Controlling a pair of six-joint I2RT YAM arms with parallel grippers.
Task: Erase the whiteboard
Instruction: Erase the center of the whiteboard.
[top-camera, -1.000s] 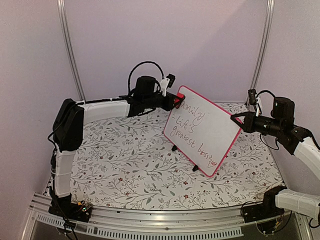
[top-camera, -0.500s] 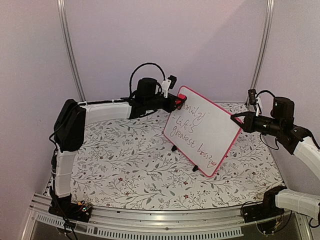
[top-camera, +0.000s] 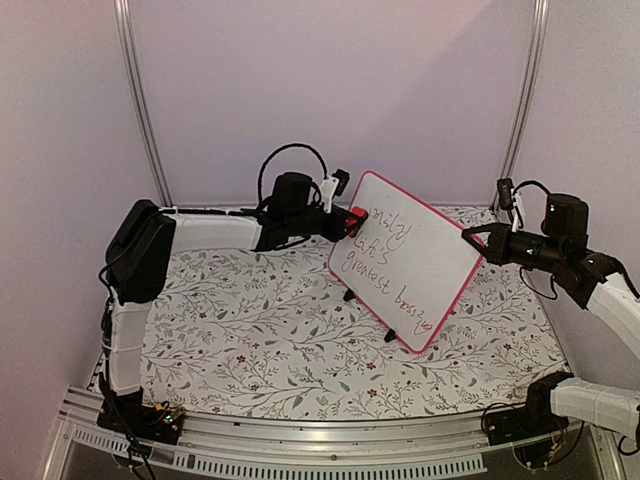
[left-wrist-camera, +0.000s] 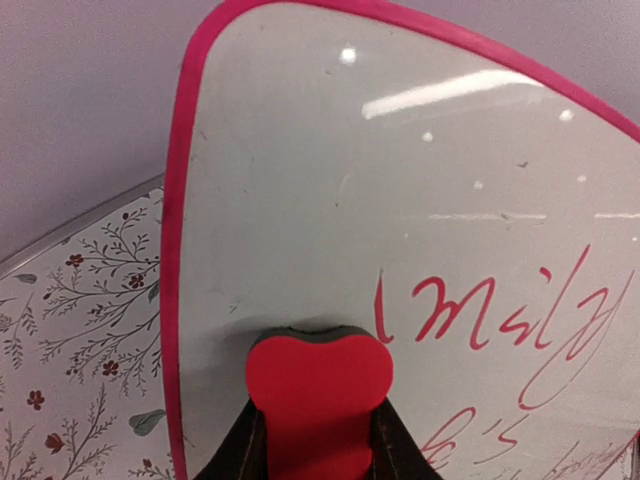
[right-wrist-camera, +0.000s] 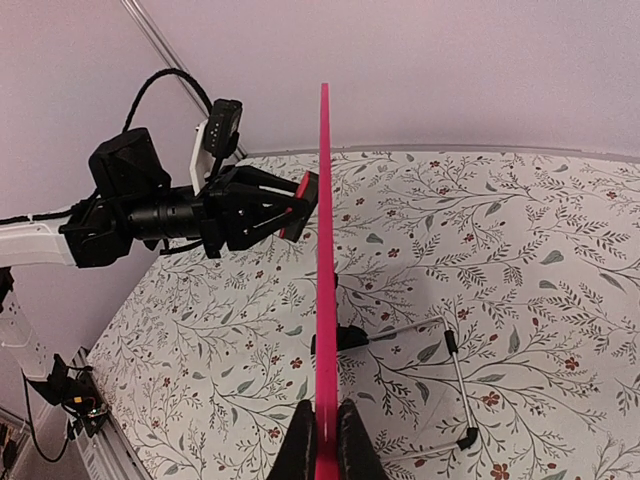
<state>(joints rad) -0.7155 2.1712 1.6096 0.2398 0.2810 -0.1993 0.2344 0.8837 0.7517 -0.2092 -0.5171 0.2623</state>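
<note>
- Top view: the whiteboard (top-camera: 405, 262), bearing red handwriting, stands tilted on a floral tablecloth (top-camera: 250, 320) before plain lilac walls (top-camera: 330, 90). The right gripper (top-camera: 470, 240) pinches its right edge.
- Left wrist view: the left gripper (left-wrist-camera: 318, 445) clamps a red eraser (left-wrist-camera: 318, 380) against the board's upper-left area, just beside the writing.
- Right wrist view: the board's pink frame appears edge-on, squeezed between the right fingers.

The whiteboard (top-camera: 405, 260) bars mid-table, a red eraser (left-wrist-camera: 318, 390) against its upper-left face — its wire stand (right-wrist-camera: 455, 385) seemingly crowds the rear; passage lies over the floral tablecloth (top-camera: 250, 330) in front.
</note>
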